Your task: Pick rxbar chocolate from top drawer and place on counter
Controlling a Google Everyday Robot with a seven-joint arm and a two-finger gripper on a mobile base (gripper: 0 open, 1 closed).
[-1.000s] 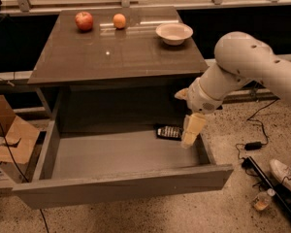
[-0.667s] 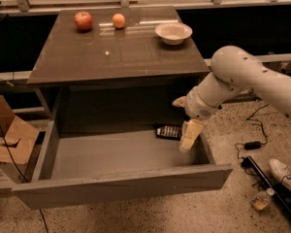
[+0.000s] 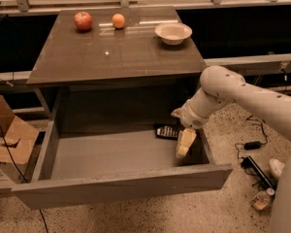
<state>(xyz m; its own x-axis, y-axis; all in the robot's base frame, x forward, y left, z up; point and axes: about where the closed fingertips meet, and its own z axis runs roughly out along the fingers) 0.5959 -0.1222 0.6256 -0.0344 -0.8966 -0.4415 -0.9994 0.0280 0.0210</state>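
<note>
The top drawer is pulled open under the counter. The rxbar chocolate lies flat at the drawer's back right, black with white print. My gripper hangs inside the drawer on the right, pointing down, just in front and to the right of the bar, not touching it. The white arm reaches in from the right over the drawer's side wall and covers the bar's right end.
On the counter stand a red apple, an orange and a white bowl. A cardboard box sits on the floor at the left. Cables and a power strip lie on the floor at the right.
The arm and gripper have shifted slightly left and lower into the drawer, closer to the bar. The bar has not moved.
</note>
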